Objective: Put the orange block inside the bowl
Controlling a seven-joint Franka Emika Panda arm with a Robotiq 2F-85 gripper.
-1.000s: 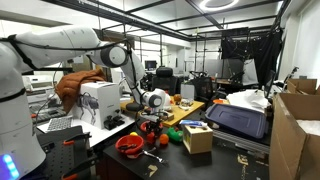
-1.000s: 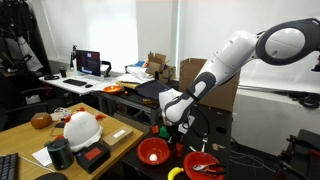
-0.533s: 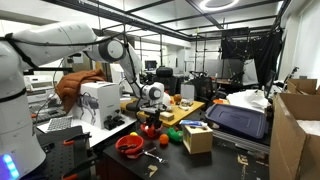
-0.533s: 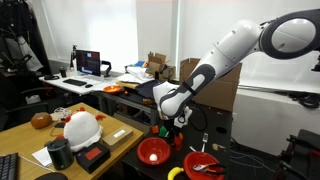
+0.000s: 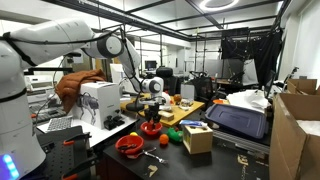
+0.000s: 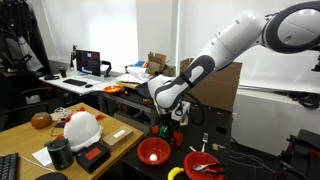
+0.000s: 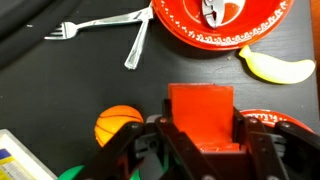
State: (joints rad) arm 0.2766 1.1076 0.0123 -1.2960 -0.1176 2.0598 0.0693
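Now higher than before — end effector (image 7: 202, 140) pinching orange block (image 7: 200, 105), seemingly lifted clear.

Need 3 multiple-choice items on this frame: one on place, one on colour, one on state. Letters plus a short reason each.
1. In the wrist view, where does the ball lie relative to the block?
A) to its left
B) to its right
C) on top of it

2. What colour is the curved piece?
A) blue
B) yellow
C) white

3. What is the hand doing?
A) open and empty
B) shut on the ball
C) shut on the block

Answers:
1 A: the ball sits left of the block in that picture.
2 B: the piece is plainly yellow.
3 C: the fingers press against both sides of the block.
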